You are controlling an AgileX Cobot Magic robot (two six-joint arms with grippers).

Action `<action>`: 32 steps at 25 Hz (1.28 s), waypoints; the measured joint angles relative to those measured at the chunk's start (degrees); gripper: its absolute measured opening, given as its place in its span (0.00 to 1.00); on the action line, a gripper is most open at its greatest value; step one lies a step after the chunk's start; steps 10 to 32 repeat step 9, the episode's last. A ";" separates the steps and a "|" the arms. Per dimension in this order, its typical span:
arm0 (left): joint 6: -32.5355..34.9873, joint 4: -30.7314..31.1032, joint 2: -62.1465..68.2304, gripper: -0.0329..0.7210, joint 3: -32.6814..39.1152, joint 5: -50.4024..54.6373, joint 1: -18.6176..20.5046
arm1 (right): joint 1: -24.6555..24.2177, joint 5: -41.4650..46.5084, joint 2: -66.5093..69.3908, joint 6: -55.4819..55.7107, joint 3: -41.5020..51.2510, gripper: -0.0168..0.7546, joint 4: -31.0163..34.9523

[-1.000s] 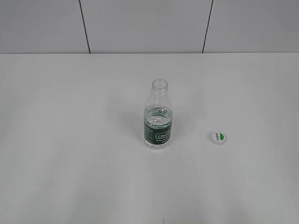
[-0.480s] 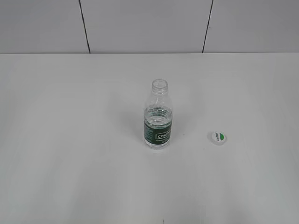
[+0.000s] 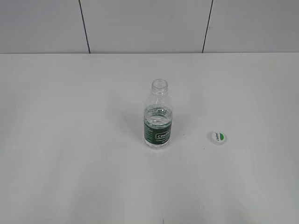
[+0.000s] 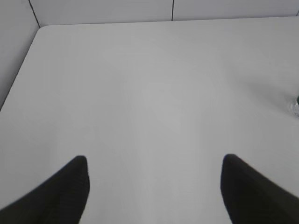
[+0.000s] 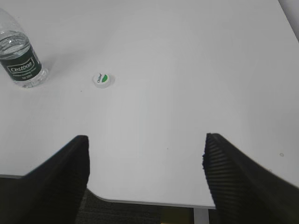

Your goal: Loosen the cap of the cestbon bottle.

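Observation:
The cestbon bottle (image 3: 158,116) stands upright in the middle of the white table, its neck open with no cap on it. It also shows in the right wrist view (image 5: 21,56), and a sliver of it at the right edge of the left wrist view (image 4: 296,105). The white cap (image 3: 218,137) with a green mark lies flat on the table to the bottle's right, also in the right wrist view (image 5: 103,79). My left gripper (image 4: 154,161) is open and empty over bare table. My right gripper (image 5: 145,140) is open and empty near the table's front edge. Neither gripper shows in the exterior view.
The white table (image 3: 70,140) ends at a grey panelled wall (image 3: 140,23) at the back. Its front edge and rounded corner (image 5: 100,198) show in the right wrist view, with dark floor below.

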 joint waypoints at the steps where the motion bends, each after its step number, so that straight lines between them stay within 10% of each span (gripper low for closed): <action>1: 0.00 0.00 0.00 0.74 0.00 0.00 0.00 | 0.00 0.06 0.00 0.00 0.00 0.77 0.00; 32: 0.00 0.00 0.00 0.74 0.00 0.00 0.00 | 0.00 0.00 0.00 0.00 0.00 0.77 0.00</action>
